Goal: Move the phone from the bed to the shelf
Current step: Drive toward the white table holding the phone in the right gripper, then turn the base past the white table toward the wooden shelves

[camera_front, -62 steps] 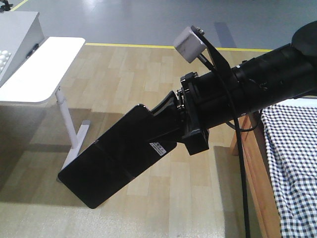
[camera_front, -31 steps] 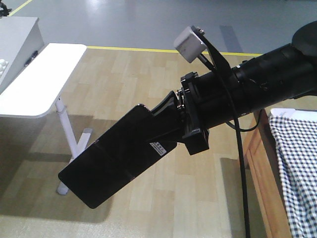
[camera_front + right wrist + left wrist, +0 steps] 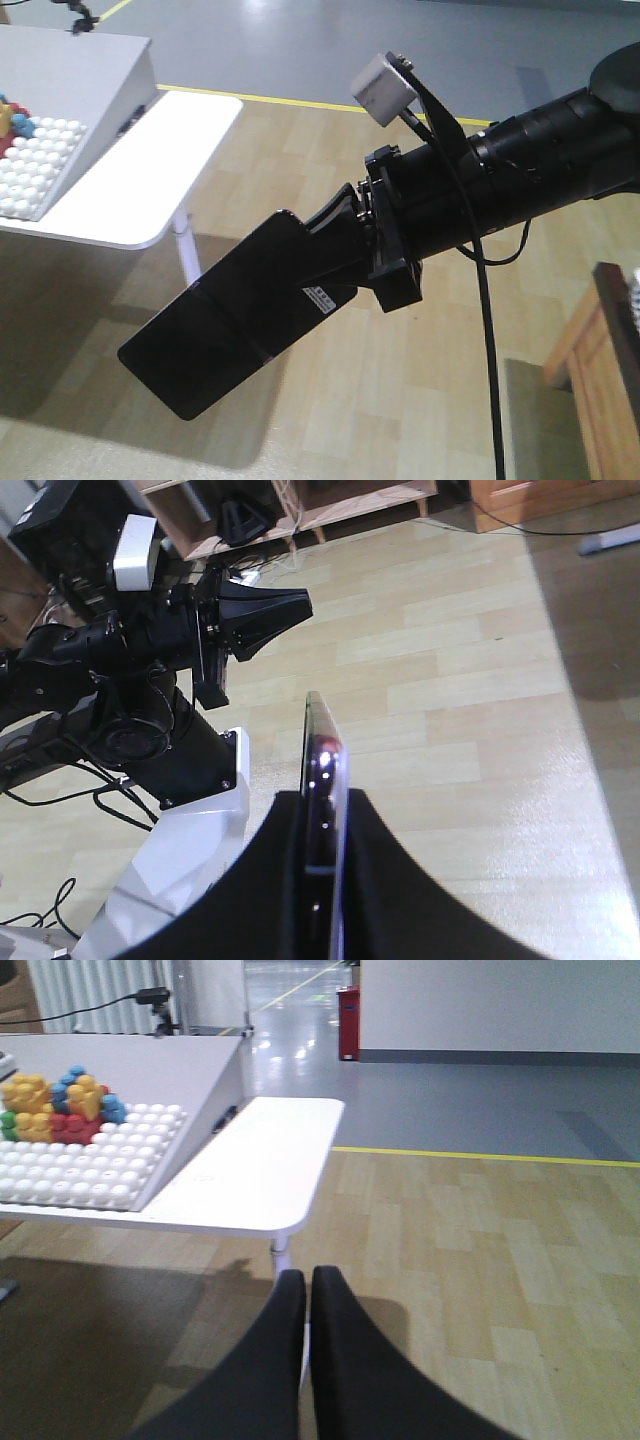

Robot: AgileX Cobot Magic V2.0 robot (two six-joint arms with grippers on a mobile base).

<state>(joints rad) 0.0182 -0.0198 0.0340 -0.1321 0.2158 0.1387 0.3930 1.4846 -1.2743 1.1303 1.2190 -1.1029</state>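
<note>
The phone [image 3: 215, 335], a long glossy black slab with a white sticker, hangs tilted in the air over the wooden floor. My right gripper [image 3: 310, 240] is shut on its upper end. In the right wrist view the phone [image 3: 318, 735] stands edge-on between the two black fingers [image 3: 390, 880]. My left gripper [image 3: 306, 1278] is shut with nothing in it and also shows in the right wrist view [image 3: 298, 602]. Only the bed's brown wooden frame [image 3: 600, 380] shows, at the lower right. Pale wooden boards [image 3: 350, 502], apparently the shelf's base, cross the top edge.
A white table [image 3: 140, 190] on a thin leg stands at the left, carrying a sloped white peg board [image 3: 90, 1165] with coloured blocks [image 3: 60, 1105]. A yellow floor line [image 3: 300, 100] divides wood flooring from grey floor. The robot's white base [image 3: 170, 870] is below the left arm.
The background has slid to the right: the white table came further into view and the bed moved almost out at the right. The phone stays gripped, in the same place in the frame.
</note>
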